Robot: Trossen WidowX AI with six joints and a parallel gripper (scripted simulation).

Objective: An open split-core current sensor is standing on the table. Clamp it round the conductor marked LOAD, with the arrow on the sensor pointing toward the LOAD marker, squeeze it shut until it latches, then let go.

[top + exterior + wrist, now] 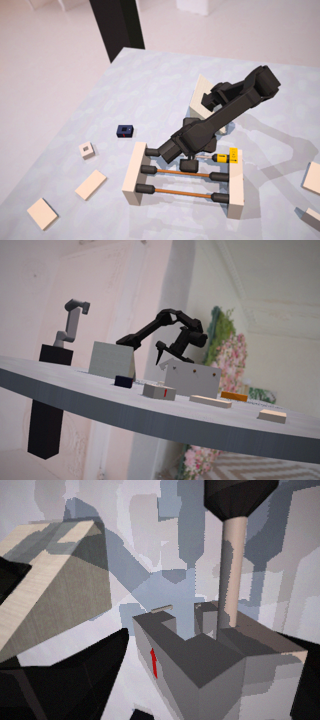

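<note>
The grey split-core sensor hangs open at the LOAD conductor, which passes along its right half in the wrist view. Its red arrow points up that view, toward the end with the black sleeve. The yellow LOAD marker is at the rack's right end. My gripper is wide open, with a black finger on either side of the sensor. The arm hides the sensor in the top view. Whether the conductor is fully inside the core is unclear.
Two copper conductors run parallel beside the LOAD one, between upright end blocks. A tall pale block stands behind. A navy block, a whitish holed block and flat blocks lie left.
</note>
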